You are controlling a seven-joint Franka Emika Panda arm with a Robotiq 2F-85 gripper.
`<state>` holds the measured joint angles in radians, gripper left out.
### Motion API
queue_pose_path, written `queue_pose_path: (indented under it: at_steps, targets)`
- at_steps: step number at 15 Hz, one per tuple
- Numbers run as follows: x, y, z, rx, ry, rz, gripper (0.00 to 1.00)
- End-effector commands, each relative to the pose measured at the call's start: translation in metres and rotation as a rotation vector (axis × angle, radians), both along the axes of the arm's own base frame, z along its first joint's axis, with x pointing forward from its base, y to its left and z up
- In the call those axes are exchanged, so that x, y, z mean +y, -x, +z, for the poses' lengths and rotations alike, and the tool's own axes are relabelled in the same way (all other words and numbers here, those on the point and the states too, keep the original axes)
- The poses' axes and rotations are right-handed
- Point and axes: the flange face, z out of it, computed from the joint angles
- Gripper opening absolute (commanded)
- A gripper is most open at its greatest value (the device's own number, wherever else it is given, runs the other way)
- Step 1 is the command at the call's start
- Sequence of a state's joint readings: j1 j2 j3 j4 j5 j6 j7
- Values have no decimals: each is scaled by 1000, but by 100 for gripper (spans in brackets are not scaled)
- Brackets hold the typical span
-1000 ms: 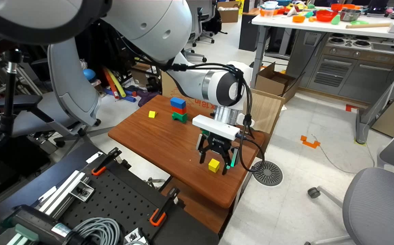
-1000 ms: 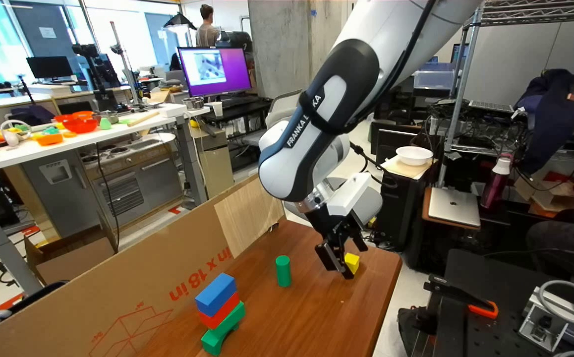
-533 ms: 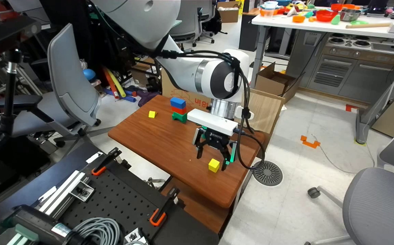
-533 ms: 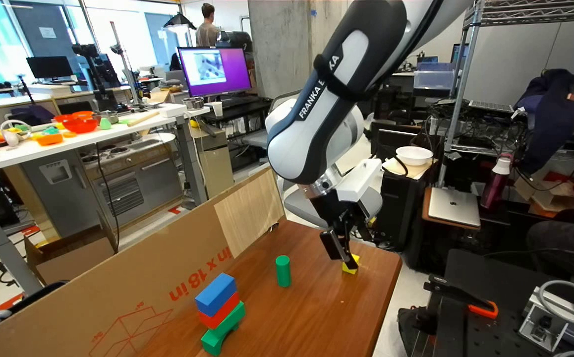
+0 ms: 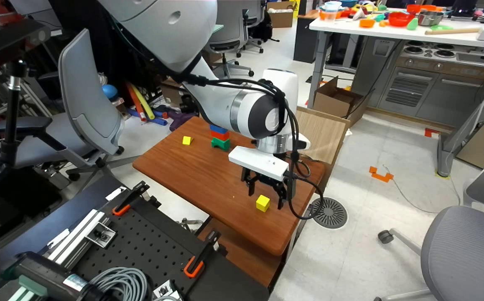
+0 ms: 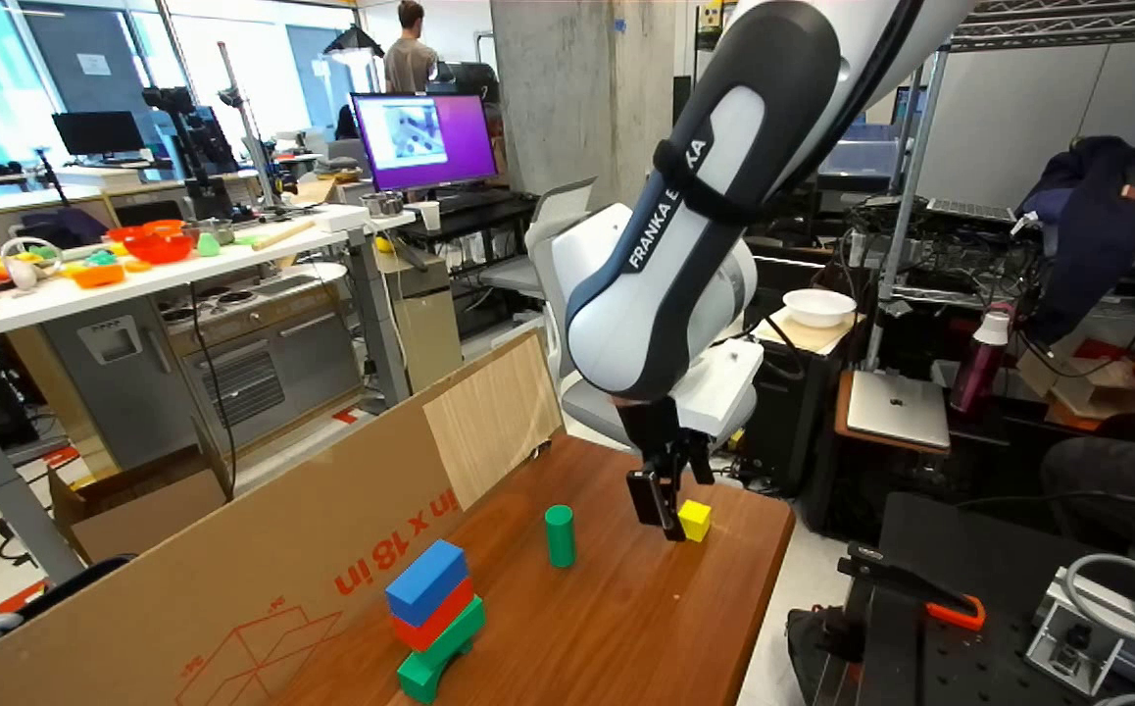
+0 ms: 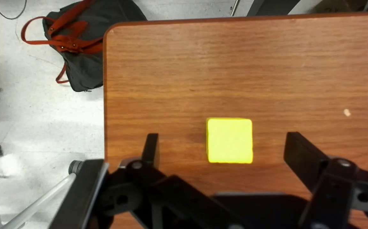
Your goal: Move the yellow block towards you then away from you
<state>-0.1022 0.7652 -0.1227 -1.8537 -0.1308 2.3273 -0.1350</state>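
In an exterior view, the tabletop [image 5: 208,184] was seen crosswise from high beyond a long edge [image 5: 208,210]; in an exterior view, lengthwise and closer, toward a short edge [image 6: 762,502]. The wrist view, nearest, faced down on a corner [image 7: 117,36] both exterior views shared.

Around my brown tabletop [image 5: 200,167] I see pale floor [image 5: 350,259], grey chairs [image 5: 472,251], a white desk [image 5: 392,35] and a grey stove [image 5: 417,83]; farther off, a concrete pillar [image 6: 558,93] and bright windows [image 6: 254,34].

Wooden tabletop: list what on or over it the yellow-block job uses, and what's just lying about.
Job, apparently: open gripper, yellow block nearest it.
Lying about: other yellow block, green cylinder, blue block stacked on red block on green arch.
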Motion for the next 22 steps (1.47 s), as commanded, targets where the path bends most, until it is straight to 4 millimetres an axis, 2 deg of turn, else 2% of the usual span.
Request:
queue_pose_path:
  at_steps: [1, 4, 5, 7, 14, 18, 22]
  targets:
    - [2, 22, -1, -15, 3, 0, 100]
    - [5, 28, -8, -24, 7, 8, 100]
    - [6, 28, -7, -43, 7, 14, 75]
    - [9, 26, -4, -74, 11, 27, 66]
    - [23, 14, 9, -142, 37, 65, 9]
    - [15, 8, 18, -129, 21, -1, 8]
    - [1, -14, 45, -134, -2, -74, 8]
